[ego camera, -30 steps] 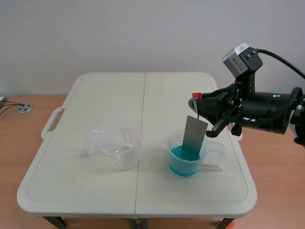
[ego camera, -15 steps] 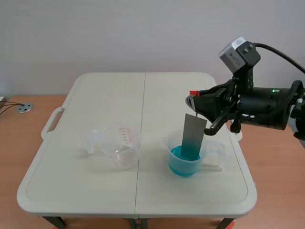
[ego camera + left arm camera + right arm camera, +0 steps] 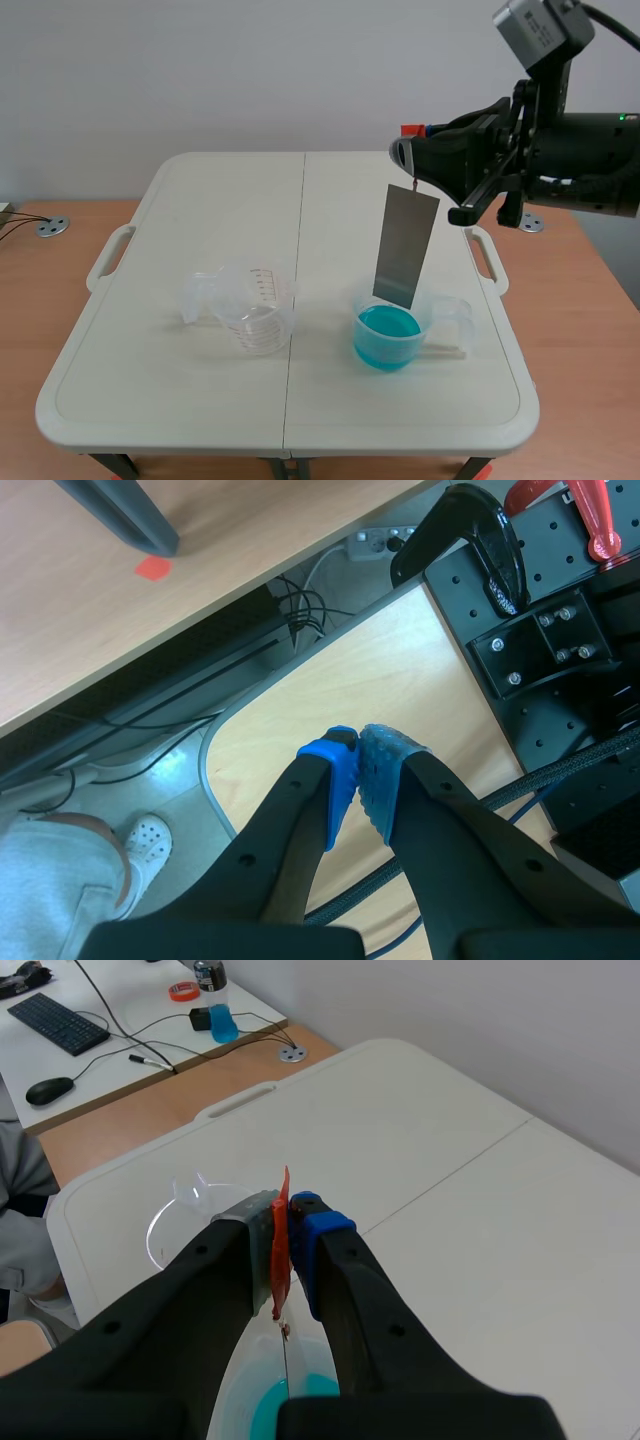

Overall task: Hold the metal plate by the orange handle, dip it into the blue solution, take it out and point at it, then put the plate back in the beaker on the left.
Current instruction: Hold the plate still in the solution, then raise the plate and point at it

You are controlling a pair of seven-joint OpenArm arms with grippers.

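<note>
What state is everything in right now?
metal plate: hanging upright above the blue solution
orange handle: clamped in the right gripper
left gripper: shut on nothing
right beaker: upright, part-filled
left beaker: upright, no plate inside

The left gripper is seen with its jaws pressed together, blue dotted pads touching, nothing held between them. Beneath it, a pale wooden tabletop with a rounded corner is shown. Beside the gripper, a black perforated mounting plate is seen, with a red clamp just past it. A braided black cable is draped nearby. On the other side, a white shoe and a grey trouser leg are glimpsed, and an orange-red tape mark is spotted near a dark leg.
</note>
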